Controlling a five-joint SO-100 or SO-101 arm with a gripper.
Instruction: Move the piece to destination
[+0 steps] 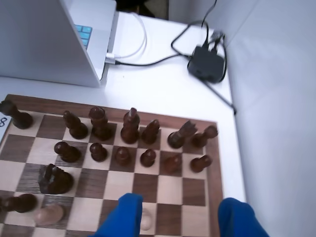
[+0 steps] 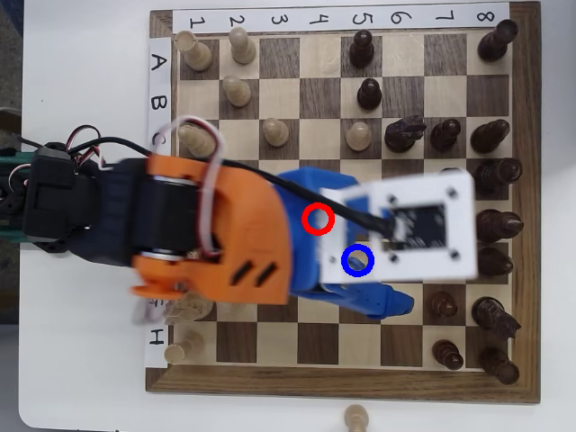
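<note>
In the wrist view the piece (image 1: 146, 220), a small pale pawn, stands on the chessboard (image 1: 213, 148) at the bottom edge. It is right beside the left blue finger (image 1: 123, 215); whether they touch cannot be told. The other finger (image 1: 239, 217) is far to its right, so the gripper (image 1: 180, 205) is open. In the overhead view the blue ring of the destination (image 2: 358, 261) sits at the edge of the white camera board (image 2: 423, 225). A pale patch shows inside it. A red ring (image 2: 317, 220) lies up and left, over the blue gripper body.
Dark pieces (image 1: 123, 155) fill the two rows ahead of the gripper, with a dark knight (image 1: 54, 178) and another pale piece (image 1: 49, 214) to the left. A laptop (image 1: 54, 39), cables and a black adapter (image 1: 206, 63) lie beyond the board. The orange arm (image 2: 207, 225) covers the middle.
</note>
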